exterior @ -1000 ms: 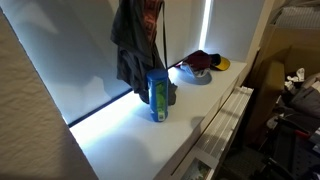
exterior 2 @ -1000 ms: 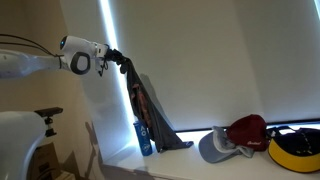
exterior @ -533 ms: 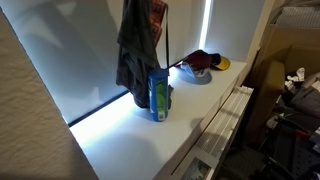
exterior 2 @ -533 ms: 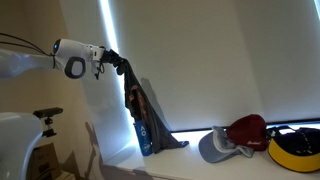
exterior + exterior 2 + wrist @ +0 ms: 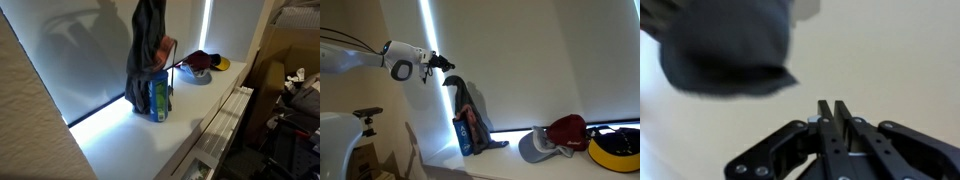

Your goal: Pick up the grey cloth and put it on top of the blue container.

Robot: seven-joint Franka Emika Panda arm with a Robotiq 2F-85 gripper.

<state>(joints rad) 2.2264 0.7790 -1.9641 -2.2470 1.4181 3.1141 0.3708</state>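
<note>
The grey cloth [image 5: 148, 45] is falling beside the blue container [image 5: 158, 97]. The canister's label still shows in both exterior views. In an exterior view the cloth [image 5: 463, 100] peaks just below and beside my gripper [image 5: 448, 64], above the container [image 5: 462, 137]. In the wrist view the cloth [image 5: 730, 45] is a blurred dark mass at the upper left, apart from my gripper [image 5: 835, 104]. The fingers are slightly apart with nothing between them.
A maroon cap [image 5: 203, 60] lies on a grey cap [image 5: 198, 75] further along the sill; both show in an exterior view [image 5: 565, 130], beside a yellow round object [image 5: 615, 148]. The blind stands close behind. White slats [image 5: 225, 125] run along the sill's edge.
The cloth has dropped from hanging in my gripper to falling free beside the container. The gripper has come down slightly and the cloth is no longer between its fingers.
</note>
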